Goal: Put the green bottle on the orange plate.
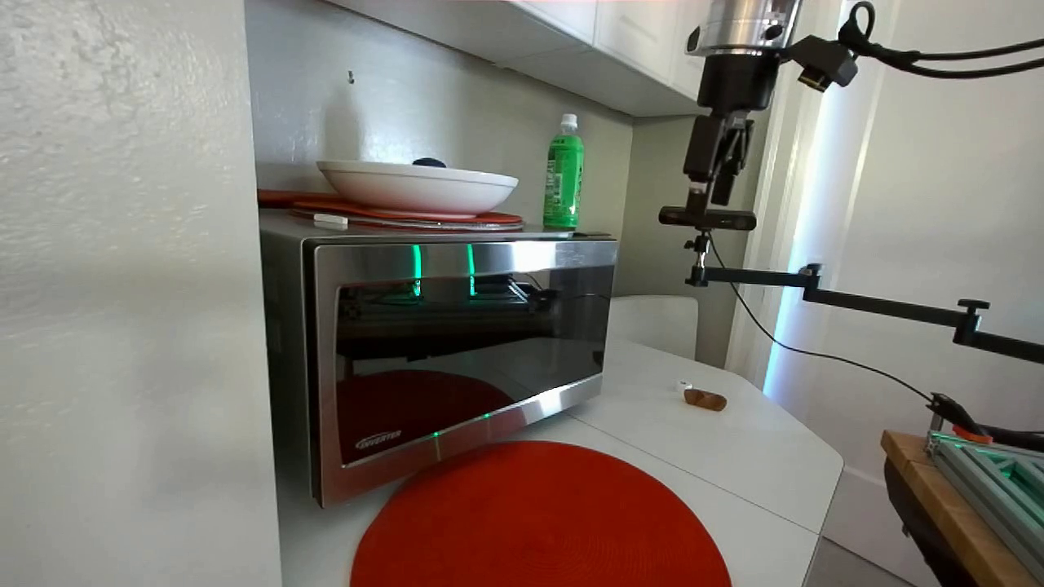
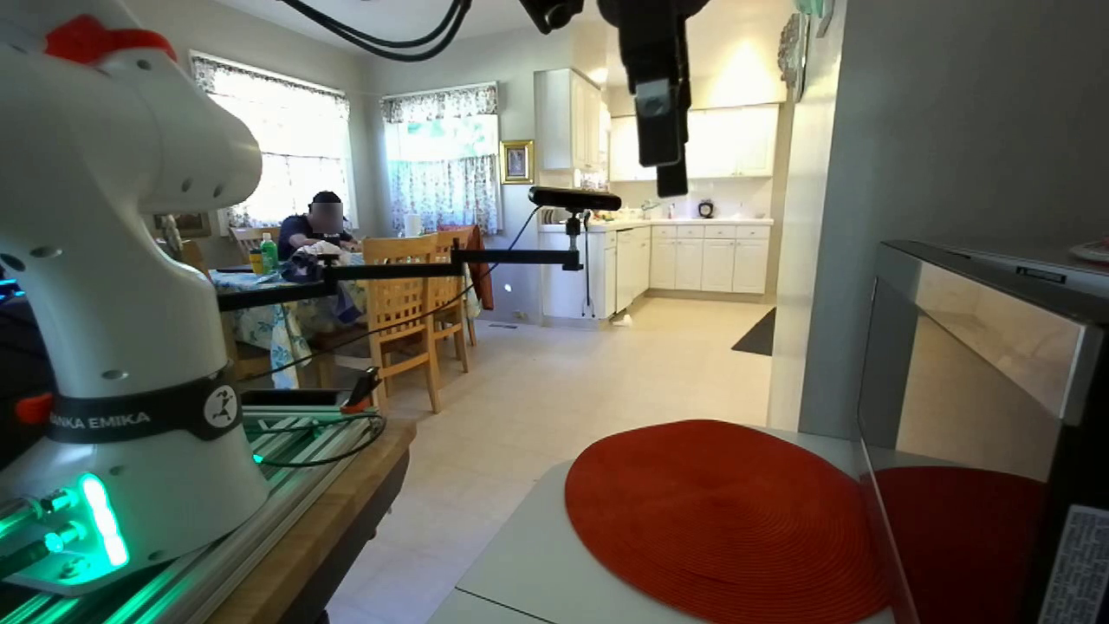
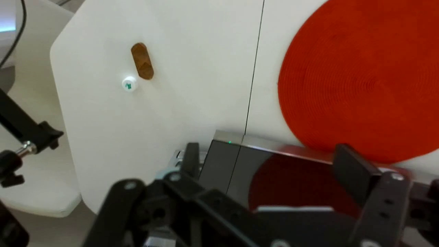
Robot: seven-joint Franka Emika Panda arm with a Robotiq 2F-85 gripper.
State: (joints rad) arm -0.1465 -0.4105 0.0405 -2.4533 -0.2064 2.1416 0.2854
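Note:
The green bottle (image 1: 564, 179), bright green with a pale cap and label, stands upright on top of the microwave near its right end in an exterior view. It does not show in the wrist view. The orange plate (image 1: 542, 518) is a flat round red-orange disc on the white table before the microwave. It also shows in an exterior view (image 2: 728, 520) and at the right of the wrist view (image 3: 370, 75). My gripper (image 3: 269, 161) points down with its fingers wide apart and nothing between them. In both exterior views the gripper (image 1: 711, 186) (image 2: 665, 169) hangs high above the table, apart from bottle and plate.
The microwave (image 1: 465, 359) bears a white bowl (image 1: 416, 189) on a thinner reddish plate. A brown wooden piece (image 3: 142, 61) and a small white cap (image 3: 129, 83) lie on the table. A camera on a black jointed arm (image 1: 885, 306) stands near the gripper. Cabinets (image 1: 628, 37) overhang the bottle.

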